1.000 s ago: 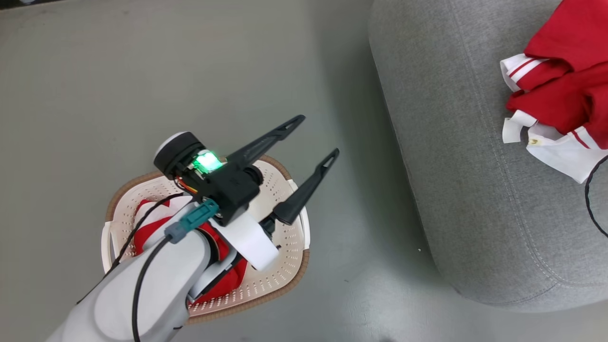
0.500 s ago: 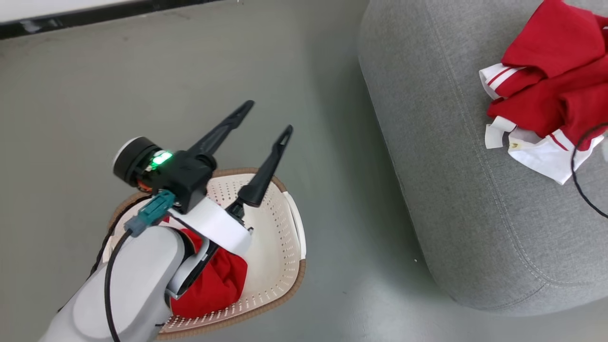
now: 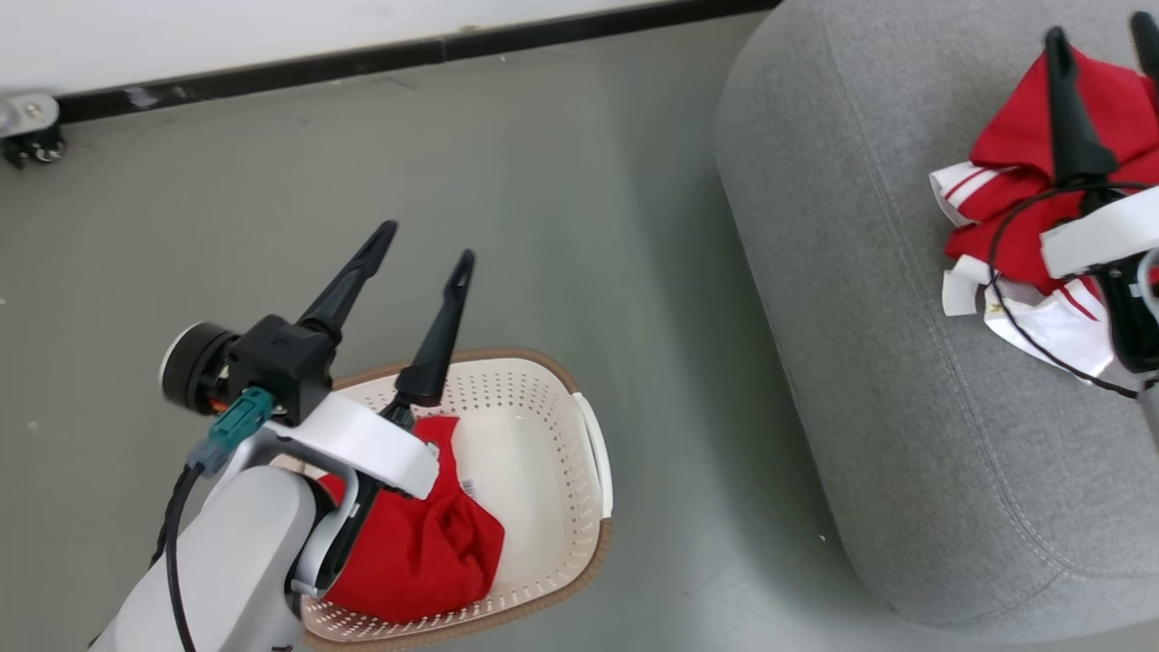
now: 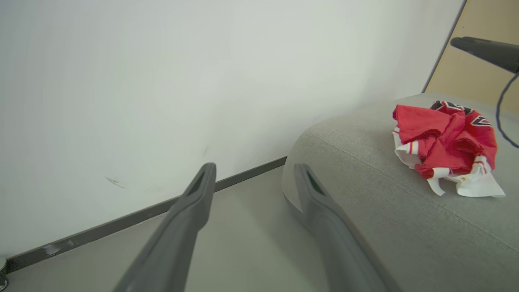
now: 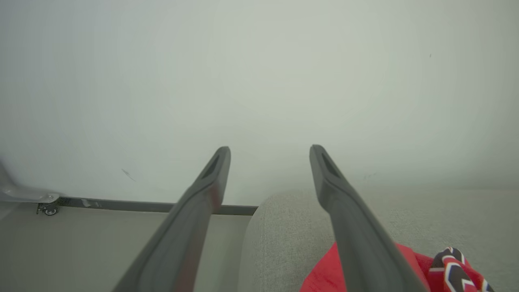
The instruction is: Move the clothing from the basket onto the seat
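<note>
The cream basket (image 3: 593, 453) stands on the floor at lower left, with a crumpled red garment (image 3: 416, 552) in its near half. My left gripper (image 3: 427, 243) hovers above the basket's far rim, open and empty, pointing toward the wall. In the left wrist view this gripper (image 4: 254, 167) faces the wall and the grey sofa (image 4: 365, 211). A heap of red and white clothing (image 3: 1005, 181) lies on the sofa (image 3: 860, 272). My right gripper (image 3: 1097, 29) is open above that heap. Below its fingers (image 5: 270, 149) red fabric (image 5: 324, 275) shows.
A white wall with a dark baseboard (image 3: 407, 50) runs behind the grey floor. A caster wheel (image 3: 32, 136) stands at the far left by the wall. A black cable (image 3: 1023, 326) hangs across the heap on the sofa. A tan panel (image 4: 478, 81) stands behind the sofa.
The head camera has shifted, bringing the wall into view. My left gripper swung left off the basket, uncovering the garment inside. My right gripper has come into view over the heap.
</note>
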Robot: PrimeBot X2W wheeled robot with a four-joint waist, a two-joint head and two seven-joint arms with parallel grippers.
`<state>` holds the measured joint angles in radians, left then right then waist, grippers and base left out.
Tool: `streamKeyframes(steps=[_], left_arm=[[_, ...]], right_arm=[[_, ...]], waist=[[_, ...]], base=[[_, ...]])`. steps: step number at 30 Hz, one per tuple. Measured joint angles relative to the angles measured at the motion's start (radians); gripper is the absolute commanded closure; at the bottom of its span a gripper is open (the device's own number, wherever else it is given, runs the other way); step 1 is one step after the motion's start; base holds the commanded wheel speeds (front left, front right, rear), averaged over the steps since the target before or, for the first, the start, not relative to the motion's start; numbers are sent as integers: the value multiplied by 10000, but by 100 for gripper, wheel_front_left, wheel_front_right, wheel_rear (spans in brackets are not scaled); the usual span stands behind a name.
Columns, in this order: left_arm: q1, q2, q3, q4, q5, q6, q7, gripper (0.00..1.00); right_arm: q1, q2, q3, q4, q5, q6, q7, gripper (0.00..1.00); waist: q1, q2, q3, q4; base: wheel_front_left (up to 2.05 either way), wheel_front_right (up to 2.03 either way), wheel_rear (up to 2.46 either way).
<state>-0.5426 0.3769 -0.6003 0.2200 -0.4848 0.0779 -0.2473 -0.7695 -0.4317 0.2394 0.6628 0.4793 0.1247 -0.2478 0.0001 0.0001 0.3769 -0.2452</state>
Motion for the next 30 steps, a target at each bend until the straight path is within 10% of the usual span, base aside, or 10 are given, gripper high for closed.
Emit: streamKeyframes(steps=[17, 30], left_arm=[[1259, -282, 1532, -150, -117, 1244, -10, 0], [2266, -648, 1716, -238, 67, 1392, -10, 0]], right_arm=[[828, 1244, 522, -786, -642, 0, -2, 0], [2445, 2190, 470, -1164, -1471, 0, -2, 0]], waist=[[0, 0, -1032, 948], [0, 0, -1926, 1429]], base=[[0, 0, 0], [0, 0, 0]])
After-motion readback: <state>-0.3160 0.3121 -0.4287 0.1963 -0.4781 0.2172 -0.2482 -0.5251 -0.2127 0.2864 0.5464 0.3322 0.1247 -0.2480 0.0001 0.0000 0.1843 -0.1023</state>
